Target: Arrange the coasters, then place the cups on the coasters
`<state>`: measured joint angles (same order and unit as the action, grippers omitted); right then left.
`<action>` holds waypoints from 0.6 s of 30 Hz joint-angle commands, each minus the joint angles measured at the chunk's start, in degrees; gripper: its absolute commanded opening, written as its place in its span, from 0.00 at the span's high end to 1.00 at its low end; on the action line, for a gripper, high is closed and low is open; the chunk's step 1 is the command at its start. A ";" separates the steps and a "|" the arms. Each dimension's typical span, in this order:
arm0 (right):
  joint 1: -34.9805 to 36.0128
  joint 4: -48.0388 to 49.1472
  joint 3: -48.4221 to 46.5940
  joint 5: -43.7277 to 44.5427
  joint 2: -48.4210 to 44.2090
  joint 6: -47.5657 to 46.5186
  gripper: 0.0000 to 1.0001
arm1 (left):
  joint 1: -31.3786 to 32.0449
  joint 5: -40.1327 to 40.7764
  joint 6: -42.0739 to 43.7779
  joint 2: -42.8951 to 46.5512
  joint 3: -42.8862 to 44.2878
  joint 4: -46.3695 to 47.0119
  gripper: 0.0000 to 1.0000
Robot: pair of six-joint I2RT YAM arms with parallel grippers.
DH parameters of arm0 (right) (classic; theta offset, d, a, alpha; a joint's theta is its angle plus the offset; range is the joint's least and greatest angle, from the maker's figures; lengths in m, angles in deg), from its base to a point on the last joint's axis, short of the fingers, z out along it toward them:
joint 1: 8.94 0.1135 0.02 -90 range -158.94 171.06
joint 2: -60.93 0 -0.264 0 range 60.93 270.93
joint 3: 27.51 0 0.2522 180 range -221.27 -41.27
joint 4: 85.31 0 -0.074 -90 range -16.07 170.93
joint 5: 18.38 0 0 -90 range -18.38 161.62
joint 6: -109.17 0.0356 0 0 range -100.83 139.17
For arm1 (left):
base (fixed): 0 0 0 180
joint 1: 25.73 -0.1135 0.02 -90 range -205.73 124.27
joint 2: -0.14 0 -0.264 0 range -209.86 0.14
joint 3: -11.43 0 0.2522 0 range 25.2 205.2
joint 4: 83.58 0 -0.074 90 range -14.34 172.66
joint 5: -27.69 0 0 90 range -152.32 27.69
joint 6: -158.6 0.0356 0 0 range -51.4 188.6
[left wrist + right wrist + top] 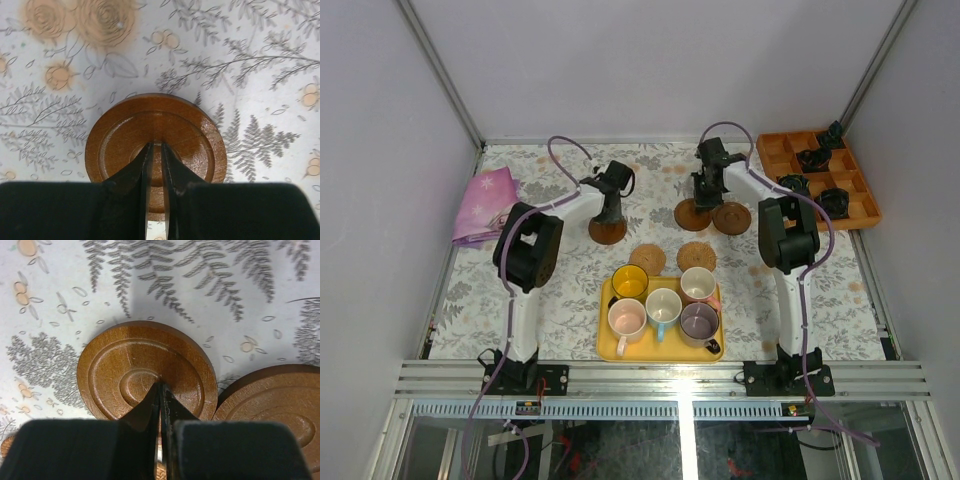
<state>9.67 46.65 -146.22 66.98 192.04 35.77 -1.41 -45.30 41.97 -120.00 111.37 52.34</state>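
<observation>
Two dark brown coasters [693, 213] [731, 217] lie side by side at the back, and a third [608, 231] lies to their left. Two tan coasters [647, 259] [697, 256] sit just behind the yellow tray [605, 345]. The tray holds the cups: yellow [630, 281], salmon [699, 283], white-and-blue [663, 303], pale pink [626, 317], purple-grey [699, 320]. My left gripper [156, 145] rests its tips on its coaster [125, 135], jaws all but shut, gripping nothing. My right gripper [160, 385] is shut, tips on the middle of its coaster [115, 365], which touches its neighbour [280, 400].
An orange compartment tray [772, 150] with small black objects stands at the back right. A folded purple cloth [485, 205] lies at the left edge. The table carries a floral-print cover, and grey walls close in on three sides.
</observation>
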 commanded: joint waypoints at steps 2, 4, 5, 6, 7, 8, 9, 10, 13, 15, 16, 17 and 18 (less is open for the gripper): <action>-1.14 -3.75 -2.20 5.66 0.81 -0.25 1.00 | -0.06 -8.43 2.61 -6.23 5.75 2.27 0.90; -1.48 -4.17 -2.90 6.38 1.07 -0.04 1.00 | -0.06 -11.12 2.93 -7.69 8.12 2.66 0.90; -1.56 -4.29 -3.09 6.59 1.08 -0.03 1.00 | -0.06 -12.27 2.98 -8.39 9.31 2.84 0.90; -1.68 -4.37 -3.11 6.66 1.08 0.01 1.00 | -0.06 -13.50 2.98 -9.07 10.36 3.08 0.90; -1.77 -4.39 -3.13 6.66 0.96 0.08 1.00 | -0.05 -14.66 2.87 -9.71 11.35 3.27 0.90; -1.85 -4.43 -3.09 6.62 0.92 0.01 1.00 | -0.04 -15.84 2.85 -10.29 12.32 3.52 0.90; -1.83 -4.37 -3.15 6.55 0.84 -0.11 1.00 | -0.06 -16.96 2.75 -10.71 13.00 3.90 0.90; -1.82 -4.27 -3.06 6.39 0.68 -0.27 1.00 | -0.06 -18.12 2.62 -11.26 13.71 4.28 0.89; -1.88 -3.71 -2.82 5.70 0.30 -0.62 1.00 | -0.11 -21.65 2.06 -12.41 15.27 5.31 0.88; -1.84 -3.44 -2.88 5.32 0.16 -0.87 1.00 | -0.01 -23.95 1.80 -13.09 16.06 6.10 0.87; -1.85 -3.43 -3.05 5.16 0.19 -0.99 1.00 | -0.05 -25.14 1.69 -13.35 16.57 6.41 0.86; -1.84 -3.42 -3.30 4.98 0.17 -0.96 1.00 | -0.06 -26.21 1.49 -13.72 16.96 6.76 0.86; -1.83 -3.42 -3.40 4.72 0.20 -1.02 1.00 | -0.06 -27.29 1.28 -13.96 17.17 7.15 0.86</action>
<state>8.29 44.37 -147.40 70.93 192.17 35.66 -1.52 -65.21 43.85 -131.12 127.13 57.47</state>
